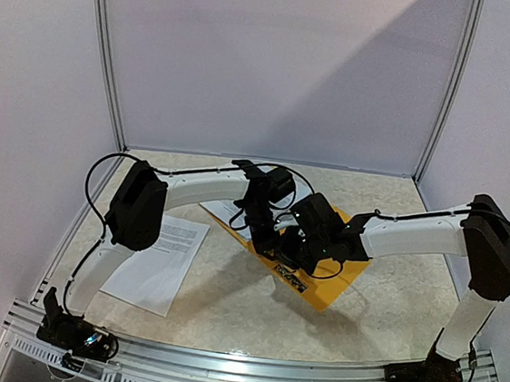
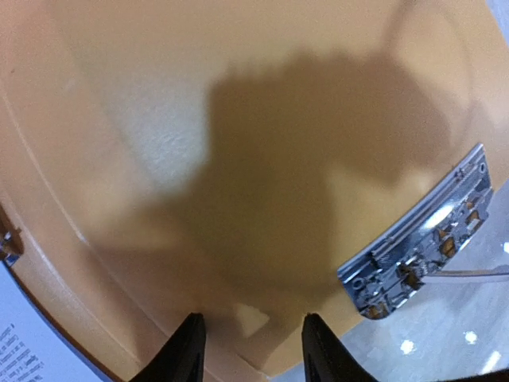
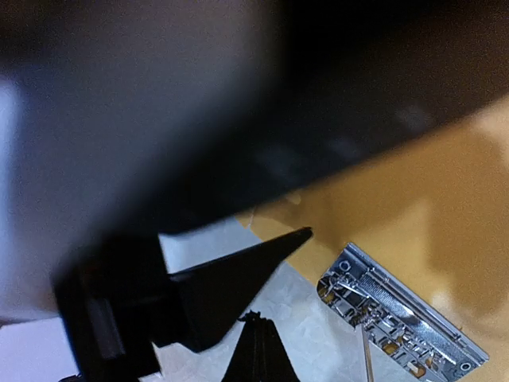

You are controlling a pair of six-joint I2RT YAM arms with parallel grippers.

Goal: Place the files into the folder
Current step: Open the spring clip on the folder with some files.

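Folder (image 1: 332, 286): open mid-table, metal clip (image 2: 421, 243) exposed. Left gripper (image 2: 248, 350) parted above it, empty; right gripper (image 3: 254, 318) closed, empty. Sheets (image 1: 155, 258) at left. Advice: keep cover flat before loading.

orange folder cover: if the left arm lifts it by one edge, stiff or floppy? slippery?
The folder looks like thin plastic sheet, so its cover probably bows when lifted by an edge. Its smooth surface suggests the left gripper could slip. The metal clip likely makes that side heavier.

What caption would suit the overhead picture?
Two robot arms meet over an orange-yellow folder, while a printed sheet lies apart on the table.
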